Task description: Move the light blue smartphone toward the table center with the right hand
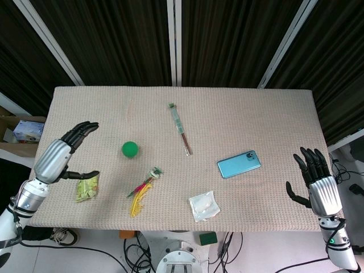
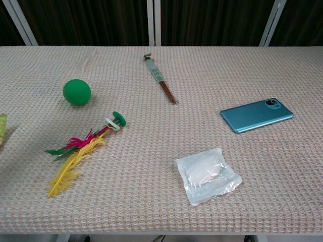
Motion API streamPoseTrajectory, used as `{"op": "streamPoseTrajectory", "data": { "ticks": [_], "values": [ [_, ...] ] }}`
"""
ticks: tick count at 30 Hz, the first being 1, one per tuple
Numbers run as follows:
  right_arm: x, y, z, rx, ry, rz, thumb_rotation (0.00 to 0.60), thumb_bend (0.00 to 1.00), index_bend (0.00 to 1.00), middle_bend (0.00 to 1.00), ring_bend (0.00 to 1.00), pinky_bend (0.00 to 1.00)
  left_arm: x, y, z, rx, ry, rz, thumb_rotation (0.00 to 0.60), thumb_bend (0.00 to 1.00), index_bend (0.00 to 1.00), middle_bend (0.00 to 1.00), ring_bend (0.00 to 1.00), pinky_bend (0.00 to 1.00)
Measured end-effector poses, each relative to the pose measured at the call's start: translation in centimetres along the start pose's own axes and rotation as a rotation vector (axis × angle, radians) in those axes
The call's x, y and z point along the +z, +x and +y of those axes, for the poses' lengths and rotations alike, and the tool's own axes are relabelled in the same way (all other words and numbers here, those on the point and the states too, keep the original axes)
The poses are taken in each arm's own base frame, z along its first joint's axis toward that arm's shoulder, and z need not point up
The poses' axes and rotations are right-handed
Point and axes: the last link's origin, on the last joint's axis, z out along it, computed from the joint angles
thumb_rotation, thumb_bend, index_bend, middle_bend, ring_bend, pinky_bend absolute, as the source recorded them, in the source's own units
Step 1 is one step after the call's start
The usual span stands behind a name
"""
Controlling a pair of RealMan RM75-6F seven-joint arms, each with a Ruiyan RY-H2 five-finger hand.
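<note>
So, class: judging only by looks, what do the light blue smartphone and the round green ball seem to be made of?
Light blue smartphone: the back looks like glossy glass or polished plastic, since it shows a smooth sheen; which one is unclear.
Round green ball: looks like matte rubber or foam, evenly coloured with no sharp highlights.

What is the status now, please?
Left hand and right hand open, holding nothing. Smartphone flat, untouched, apart from right hand. Nothing between them.
</note>
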Motion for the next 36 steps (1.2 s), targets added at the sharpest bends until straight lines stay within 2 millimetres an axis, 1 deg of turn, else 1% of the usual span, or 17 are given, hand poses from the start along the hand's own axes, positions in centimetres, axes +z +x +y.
{"op": "streamPoseTrajectory", "data": {
  "ticks": [13, 16, 19, 25, 29, 32, 36],
  "values": [
    [0.0, -0.6, 0.5, -0.011, -0.028, -0.051, 0.413, 0.47, 0.00, 0.00, 0.00, 0.00, -0.1, -0.6, -0.5, 0.036, 0.018, -0.022, 0.584, 0.04, 0.07, 0.07, 0.03, 0.18],
    [0.2, -0.9, 0.8, -0.036, -0.049, -0.100, 0.413, 0.46, 0.00, 0.00, 0.00, 0.00, -0.2, -0.7, -0.6, 0.061, 0.021, -0.020, 0.586, 0.04, 0.07, 0.06, 0.03, 0.18],
    [0.7, -1.3, 0.9, -0.087, -0.063, -0.190, 0.413, 0.45, 0.00, 0.00, 0.00, 0.00, -0.4, -0.7, -0.7, 0.096, 0.028, -0.019, 0.586, 0.04, 0.07, 0.07, 0.03, 0.18],
    [2.9, -2.9, 0.5, -0.260, -0.029, -0.422, 0.412, 0.45, 0.00, 0.00, 0.00, 0.00, -0.8, -1.1, -1.0, 0.122, 0.051, -0.017, 0.588, 0.04, 0.07, 0.07, 0.03, 0.18],
    [4.8, -4.7, -0.2, -0.360, 0.036, -0.577, 0.414, 0.45, 0.00, 0.00, 0.00, 0.00, -0.8, -1.3, -1.2, 0.134, 0.051, -0.025, 0.586, 0.04, 0.07, 0.07, 0.03, 0.18],
    [6.2, -6.0, -0.9, -0.417, 0.095, -0.659, 0.414, 0.45, 0.00, 0.00, 0.00, 0.00, -0.7, -1.5, -1.3, 0.134, 0.053, -0.031, 0.582, 0.04, 0.07, 0.07, 0.03, 0.18],
    [7.7, -7.5, -2.1, -0.473, 0.163, -0.703, 0.414, 0.45, 0.00, 0.00, 0.00, 0.00, -0.5, -1.6, -1.4, 0.134, 0.054, -0.035, 0.582, 0.04, 0.07, 0.07, 0.03, 0.18]
  ]
}}
